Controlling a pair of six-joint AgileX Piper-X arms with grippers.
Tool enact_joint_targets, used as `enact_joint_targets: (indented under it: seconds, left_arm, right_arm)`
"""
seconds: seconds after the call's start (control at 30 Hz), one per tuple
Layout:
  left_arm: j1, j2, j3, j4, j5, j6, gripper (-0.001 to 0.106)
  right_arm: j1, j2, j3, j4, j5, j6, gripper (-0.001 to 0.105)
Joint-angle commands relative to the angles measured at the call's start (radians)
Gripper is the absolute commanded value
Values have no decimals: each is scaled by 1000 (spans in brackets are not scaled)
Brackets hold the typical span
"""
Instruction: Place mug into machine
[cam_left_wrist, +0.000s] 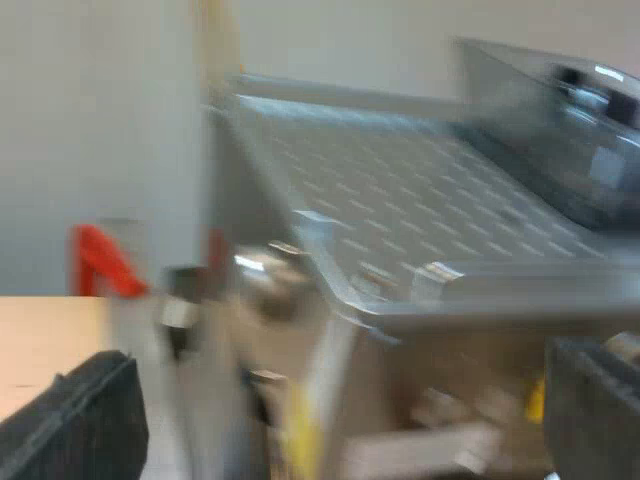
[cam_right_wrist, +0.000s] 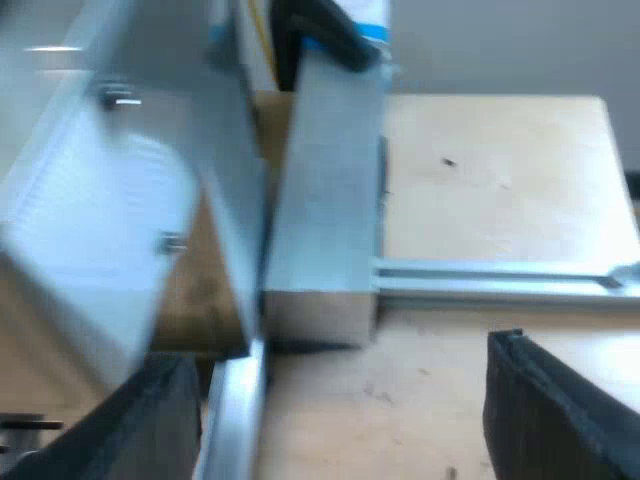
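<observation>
As seen from the left wrist: brushed-metal espresso machine (cam_left_wrist: 440, 350) lying just beyond the left gripper (cam_left_wrist: 337, 352), black fingers (cam_left_wrist: 70, 425) set wide apart and holding nothing. Dimpled metal top plate (cam_left_wrist: 400, 190) capping the machine; dark, smoky bean hopper (cam_left_wrist: 570, 130) standing on its far end. Small red shape (cam_left_wrist: 100, 262) beside the machine's front, above the pale wooden worktop (cam_left_wrist: 40, 340), too blurred to identify. As seen from the right wrist: right gripper (cam_right_wrist: 340, 360) likewise spread wide and empty, hovering over the worktop. Just ahead of its fingers, grey metal beam lying flat, meeting a silver rail (cam_right_wrist: 490, 280) running along the wood; blurred pale-grey metal panel (cam_right_wrist: 90, 200) alongside the beam, identity not discernible.
</observation>
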Motion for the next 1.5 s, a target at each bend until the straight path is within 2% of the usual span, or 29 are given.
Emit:
enact_joint_targets:
  seconds: [0.03,0.17,0.3,0.4,0.53,0.67,0.77,0.83,1.0,1.1,1.2,1.33,1.37,1.5]
  left_arm:
    - [41,2,-20,-17,10,-9,81]
    - [45,-15,-23,8,10,11,81]
    - [45,-49,-25,97,10,81,81]
    - [45,-83,-25,162,6,81,81]
    - [45,-157,-25,247,-29,135,81]
    - [45,-266,-25,367,-149,162,81]
    - [45,-320,-25,417,-173,184,81]
    - [45,-438,-25,516,-227,240,81]
    - [45,-577,-25,617,-244,265,81]
    - [49,-580,-51,716,-262,296,81]
    - [49,-581,-46,741,-285,307,81]
    - [49,-583,-29,729,-285,307,81]
    - [49,-583,-13,714,-285,307,81]
    - [49,-583,52,625,-285,307,81]
  right_arm:
    - [-141,-30,-1,35,-65,-39,62]
    - [-292,-65,-1,59,-112,-76,62]
    - [-445,-120,-1,82,-188,-112,62]
    - [-512,-176,14,91,-231,-112,62]
    - [-510,-276,65,98,-230,-112,62]
    - [-491,-413,121,148,-228,-112,62]
    - [-474,-538,166,188,-228,-128,62]
    - [-467,-642,203,239,-228,-137,62]
    - [-468,-820,269,345,-225,-136,62]
    - [-468,-917,308,379,-221,-136,62]
    - [-464,-893,309,459,-205,-141,62]
    - [-465,-901,361,407,-245,-140,62]
    - [-465,-905,398,372,-273,-126,62]
    - [-465,-904,470,313,-275,-121,62]
